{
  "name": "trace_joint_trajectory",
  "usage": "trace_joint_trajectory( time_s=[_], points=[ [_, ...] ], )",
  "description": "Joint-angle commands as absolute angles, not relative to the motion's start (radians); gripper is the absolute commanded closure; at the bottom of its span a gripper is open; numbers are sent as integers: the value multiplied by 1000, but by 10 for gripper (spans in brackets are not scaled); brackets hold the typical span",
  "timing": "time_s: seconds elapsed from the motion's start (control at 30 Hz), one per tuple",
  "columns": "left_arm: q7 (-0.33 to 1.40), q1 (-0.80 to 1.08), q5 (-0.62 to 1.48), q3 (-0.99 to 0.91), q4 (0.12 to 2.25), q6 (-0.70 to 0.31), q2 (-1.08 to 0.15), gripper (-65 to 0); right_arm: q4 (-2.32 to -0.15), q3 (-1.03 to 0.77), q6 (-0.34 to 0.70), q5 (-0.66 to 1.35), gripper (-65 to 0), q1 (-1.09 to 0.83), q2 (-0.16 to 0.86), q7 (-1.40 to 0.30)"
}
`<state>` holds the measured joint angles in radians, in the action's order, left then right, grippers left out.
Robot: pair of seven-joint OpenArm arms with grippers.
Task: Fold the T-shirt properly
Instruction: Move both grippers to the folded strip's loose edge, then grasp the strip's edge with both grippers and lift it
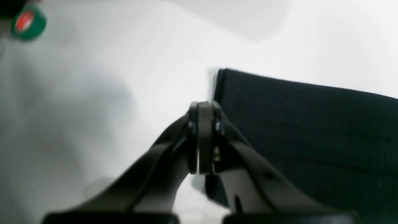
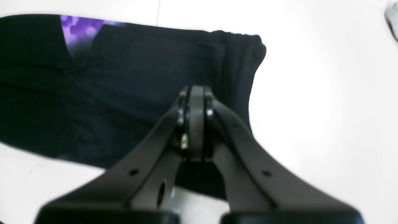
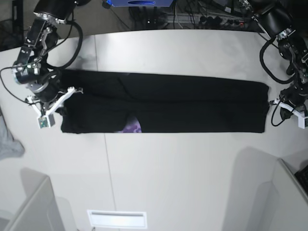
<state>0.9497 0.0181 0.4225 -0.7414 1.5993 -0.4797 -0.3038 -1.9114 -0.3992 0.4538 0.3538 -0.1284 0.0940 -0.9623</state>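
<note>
In the left wrist view, the left tool point(image 1: 205, 137) is seen closest to the lens, its two dark fingers pressed together with no cloth caught between them. Its tip is held just beside the corner of the T-shirt point(image 1: 311, 130), whose straight black edge is seen on the right of that view, lying flat on the white desk point(image 1: 93, 93). A blurred green and red round object point(image 1: 28, 22) is seen at the far upper left.

In the right wrist view, the right tool point(image 2: 196, 124) is likewise shown with its fingers closed against each other, nothing visibly pinched. It is placed over the end of the T-shirt point(image 2: 124, 87), near a bunched, rounded corner of the cloth. Farther off, a patch of purple print point(image 2: 77, 32) is exposed between folds. A scrap of grey cloth point(image 2: 392, 17) is glimpsed at the upper right edge.

In the base view, the T-shirt point(image 3: 192, 108) is laid out as a long, narrow black band across the middle of the desk point(image 3: 168, 173). The right tool point(image 3: 61, 98) is found at that view's left end of the band, and the left tool point(image 3: 275, 102) at the opposite end. A little purple print point(image 3: 131, 127) is shown at the near edge. The grey cloth point(image 3: 8, 144) is seen at the left border, well apart from the shirt
</note>
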Motion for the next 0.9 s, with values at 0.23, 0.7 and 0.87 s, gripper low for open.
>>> trace_joint_trajectory(
  time_s=[0.23, 0.7, 0.87],
  points=[
    [929, 33, 545, -823, 1532, -483, -334, -387, -1925, -381, 453, 363, 0, -196, 31, -946],
    [849, -85, 575, -627, 1175, -483, -374, -601, -1923, -357, 453, 363, 0, -197, 27, -951],
    [851, -111, 573, -613, 1106, -483, -369, -599, -1926, -358, 453, 363, 0, -199, 27, -952]
  ],
)
